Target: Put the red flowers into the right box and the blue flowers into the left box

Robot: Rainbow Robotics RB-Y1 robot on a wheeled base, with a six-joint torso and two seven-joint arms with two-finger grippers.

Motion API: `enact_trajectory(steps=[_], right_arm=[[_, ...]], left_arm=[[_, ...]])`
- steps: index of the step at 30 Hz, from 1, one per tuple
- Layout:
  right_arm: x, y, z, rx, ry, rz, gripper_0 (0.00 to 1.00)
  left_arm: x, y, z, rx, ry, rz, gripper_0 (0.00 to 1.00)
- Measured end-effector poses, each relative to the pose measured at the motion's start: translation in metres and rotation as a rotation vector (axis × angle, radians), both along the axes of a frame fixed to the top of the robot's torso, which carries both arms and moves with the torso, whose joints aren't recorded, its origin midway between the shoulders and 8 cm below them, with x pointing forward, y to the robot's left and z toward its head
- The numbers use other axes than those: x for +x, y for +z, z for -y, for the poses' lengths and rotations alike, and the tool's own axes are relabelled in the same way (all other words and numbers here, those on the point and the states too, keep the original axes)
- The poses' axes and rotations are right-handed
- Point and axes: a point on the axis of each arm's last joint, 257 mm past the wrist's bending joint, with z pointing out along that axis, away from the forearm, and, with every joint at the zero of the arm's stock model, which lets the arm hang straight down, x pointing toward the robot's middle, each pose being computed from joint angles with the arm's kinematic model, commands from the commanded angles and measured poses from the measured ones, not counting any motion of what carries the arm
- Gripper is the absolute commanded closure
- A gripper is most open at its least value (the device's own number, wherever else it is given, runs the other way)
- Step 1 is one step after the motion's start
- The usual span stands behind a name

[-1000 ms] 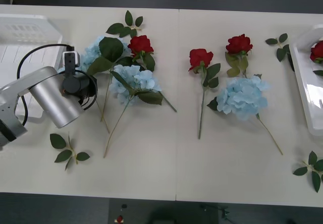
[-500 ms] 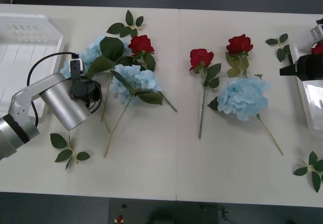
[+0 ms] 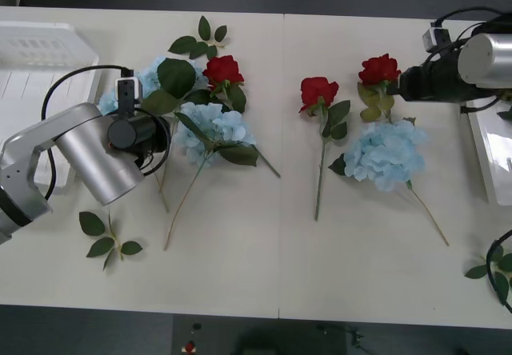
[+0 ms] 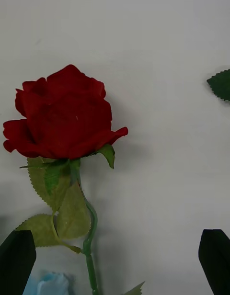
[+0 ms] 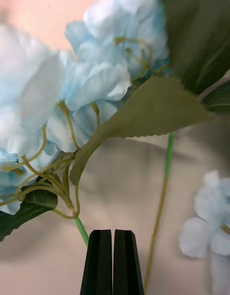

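Three red flowers lie on the table: one (image 3: 222, 70) among the left bunch, one (image 3: 318, 91) in the middle, one (image 3: 378, 69) to the right. My right gripper (image 3: 402, 85) hovers just right of that last rose (image 4: 62, 113), open (image 4: 115, 261), the stem between its fingers' line. Blue flowers lie at left (image 3: 144, 77), beside it (image 3: 212, 127), and right of centre (image 3: 386, 153). My left gripper (image 3: 156, 141) is shut (image 5: 112, 261) at the leftmost blue flower (image 5: 91, 84); its stem runs in behind one finger. The left box (image 3: 40, 51) and right box (image 3: 480, 135) flank the table.
Loose green leaf sprigs lie at the back near the left bunch (image 3: 200, 39), at the front left (image 3: 108, 239) and at the front right (image 3: 496, 267). The table's front strip holds no flowers. A seam runs down the table's middle.
My right arm has swung in from the right box to the rightmost rose. My left gripper has shifted a little right, up to the leftmost blue flower's stem.
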Motion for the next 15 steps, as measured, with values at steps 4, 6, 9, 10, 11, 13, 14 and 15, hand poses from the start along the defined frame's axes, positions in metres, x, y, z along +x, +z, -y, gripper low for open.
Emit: enact_trajectory(steps=[4,6,9,10,11,13,14,15], right_arm=[[0.008,-0.019,-0.011,-0.006,-0.017,0.004,0.0],[0.012,-0.027,-0.019,-0.01,-0.02,0.013,0.0],[0.017,-0.039,-0.029,-0.006,-0.026,0.026,0.0],[0.017,-0.043,-0.032,0.0,-0.028,0.029,0.0],[0.018,-0.047,-0.035,0.007,-0.033,0.03,0.0],[0.018,-0.055,-0.041,0.017,-0.039,0.026,0.0],[0.018,-0.057,-0.044,0.022,-0.04,0.026,0.0],[0.019,-0.058,-0.047,0.025,-0.041,0.032,0.5]], left_arm=[[-0.009,0.029,0.001,0.018,-0.042,0.034,1.0],[-0.01,0.035,-0.005,0.029,-0.046,0.041,0.93],[-0.008,0.036,-0.016,0.045,-0.03,0.042,0.0],[-0.006,0.034,-0.02,0.051,-0.022,0.042,0.0],[-0.003,0.033,-0.025,0.059,-0.015,0.047,0.0],[0.004,0.029,-0.034,0.073,-0.003,0.06,0.0],[0.007,0.026,-0.038,0.078,0.004,0.064,0.0],[0.01,0.022,-0.041,0.078,0.01,0.065,0.0]])
